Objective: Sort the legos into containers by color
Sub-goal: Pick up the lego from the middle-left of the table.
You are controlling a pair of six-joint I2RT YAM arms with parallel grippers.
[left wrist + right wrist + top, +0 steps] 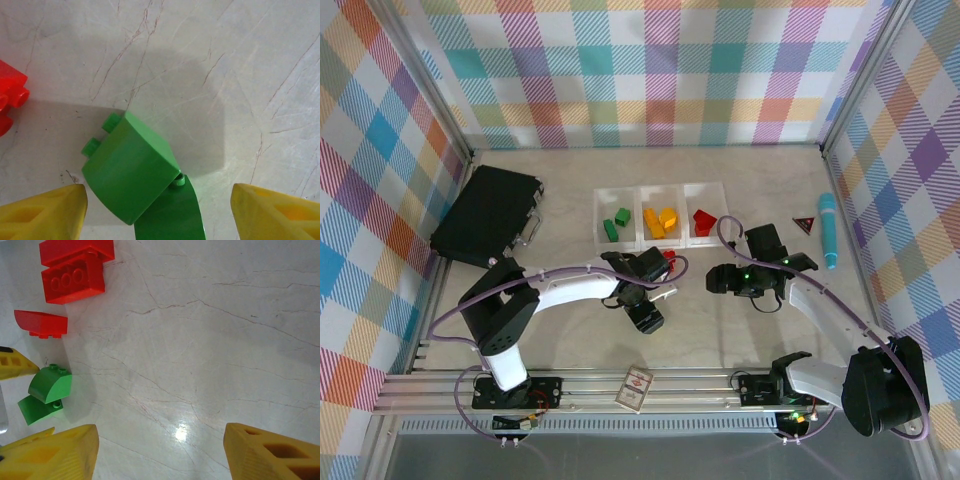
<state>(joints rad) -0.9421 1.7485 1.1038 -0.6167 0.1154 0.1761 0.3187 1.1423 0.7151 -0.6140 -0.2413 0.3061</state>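
Nearest the bases a small card point(635, 388) is lying by the rail, not part of the sort. Just beyond it the left claw point(157, 212) is hanging over the surface point(210, 350) with its jaws standing apart, nothing clamped. A curved green lego point(129, 172) is lying on its side between the yellow fingers point(42, 212), much closer to one finger than the other and tipped against a second green lego point(172, 217) under it. My read is that this claw is lining up for a pick on the green pair, and the off-centre, stacked pose could make the top one roll when the jaws close. The right claw point(160, 452) is hovering beside it, jaws also apart, bare surface between them, probably waiting so the arms are not crowding each other. Loose red legos point(75, 272) are lying past the green ones, near the containers. Further out the containers point(638, 215) are sitting in a row: green pieces point(617, 220) in the left tray, orange pieces point(661, 220) in the middle, a red piece point(703, 220) in the right, so each colour already has its tray. Sorting is looking partly done, with green and red ones left on the surface. A black box point(485, 215) is resting far left, unrelated.
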